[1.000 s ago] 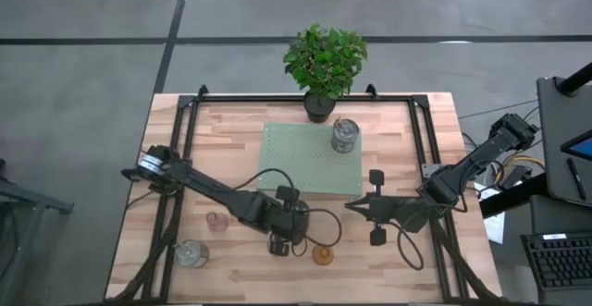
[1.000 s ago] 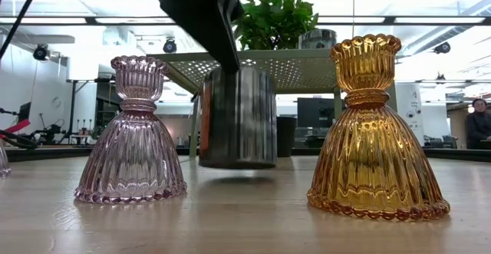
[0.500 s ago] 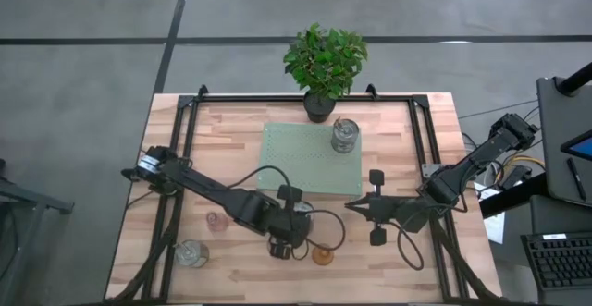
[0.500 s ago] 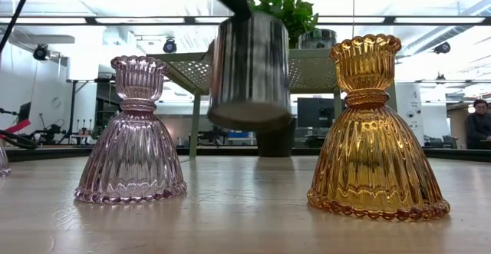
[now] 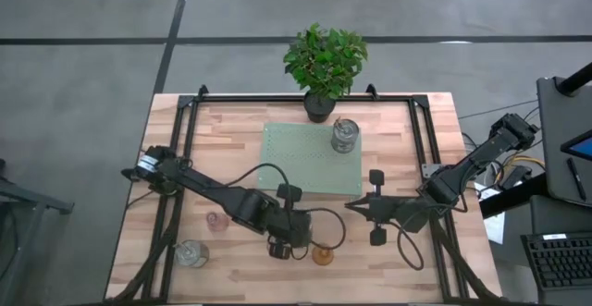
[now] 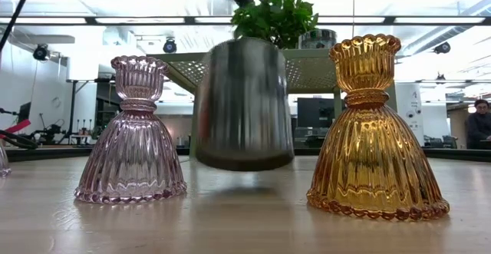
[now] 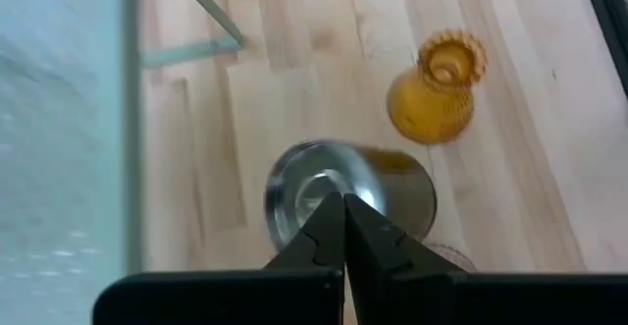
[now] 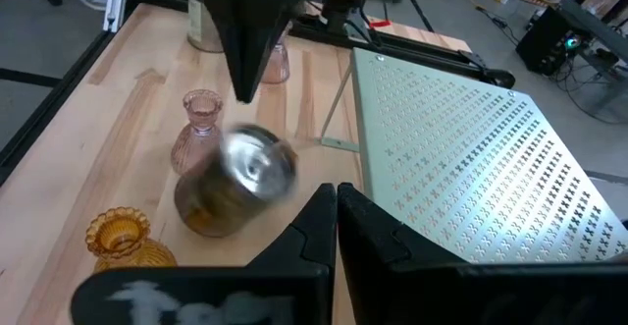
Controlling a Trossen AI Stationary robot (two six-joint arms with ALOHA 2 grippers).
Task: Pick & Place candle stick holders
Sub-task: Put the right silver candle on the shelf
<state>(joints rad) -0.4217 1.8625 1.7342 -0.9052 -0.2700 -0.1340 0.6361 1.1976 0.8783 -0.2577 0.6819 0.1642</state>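
Observation:
My left gripper (image 5: 285,243) is shut on a silvery metal holder (image 6: 242,104), which hangs above the table between a pale pink glass holder (image 6: 134,131) and an amber glass holder (image 6: 376,131). Both glass holders stand on their wide bases. In the left wrist view the silvery holder (image 7: 348,192) lies under my fingertips, with the amber holder (image 7: 437,84) beyond it. A second silvery holder (image 5: 344,135) stands on the raised green perforated platform (image 5: 296,158). Another holder (image 5: 190,251) stands near the table's near left corner. My right gripper (image 5: 356,204) is shut and empty, right of the amber holder. My left gripper holds the silvery holder by its upper rim (image 7: 329,199), with the shut fingers coming at it from above and pointing down. Whether one finger is inside the opening, I cannot tell. The holder hangs below the fingers, tilted and clear of the table.
A potted green plant (image 5: 324,61) stands at the table's far edge behind the platform. Black frame rails run along the table's left and right sides. Bare wood lies between the platform and the near edge.
My left gripper has lifted the silvery holder from just above the table and carried it a little toward the near edge. The holder tipped as it rose, then came lower again, and still hangs tilted and clear. The glass holders have stayed in place.

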